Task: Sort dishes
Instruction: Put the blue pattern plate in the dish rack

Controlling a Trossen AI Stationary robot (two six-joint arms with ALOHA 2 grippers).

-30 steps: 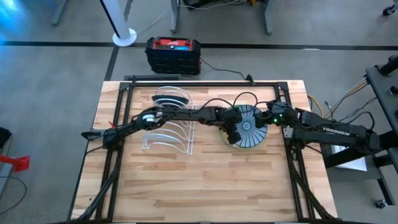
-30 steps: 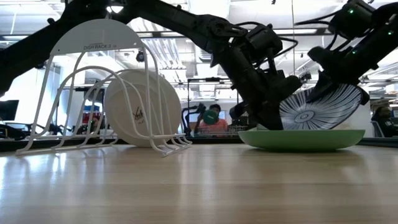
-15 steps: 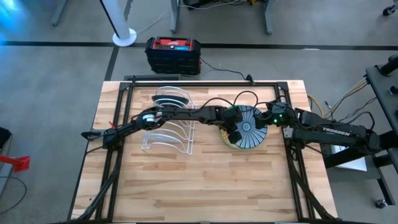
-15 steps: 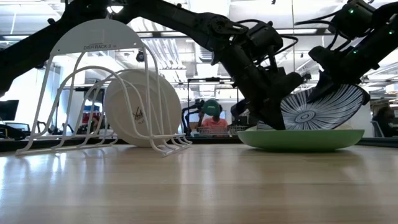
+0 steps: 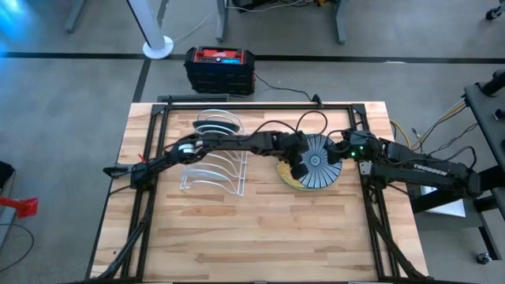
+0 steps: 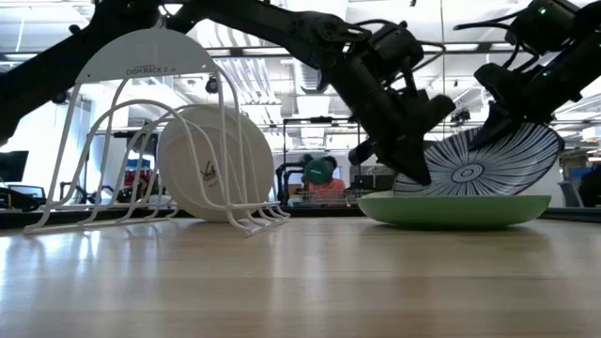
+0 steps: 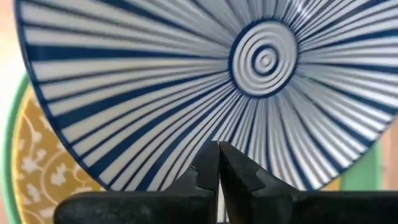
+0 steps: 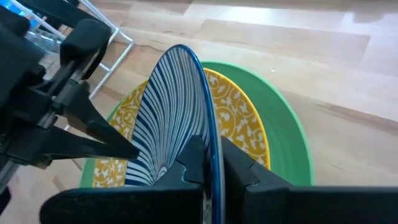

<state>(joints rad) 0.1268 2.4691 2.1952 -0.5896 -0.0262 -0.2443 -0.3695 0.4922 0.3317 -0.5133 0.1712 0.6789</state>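
The blue-lined plate [image 5: 316, 162] stands tilted at about two o'clock on the counter [image 5: 260, 229], lifted off the yellow patterned plate [image 8: 242, 118] and the green plate [image 6: 455, 208] stacked beneath it. The right claw [image 8: 211, 163] is pinched tight over its rim, holding it up on edge, probably so that it can pass to the other arm. The left claw [image 7: 219, 163], fingers pressed together and holding nothing, rests its tips against the plate's striped face, seemingly steadying it or looking for a grip. At ten o'clock the white wire rack [image 6: 155, 141] already holds a pale plate [image 6: 214, 176] upright, likely where this one is bound.
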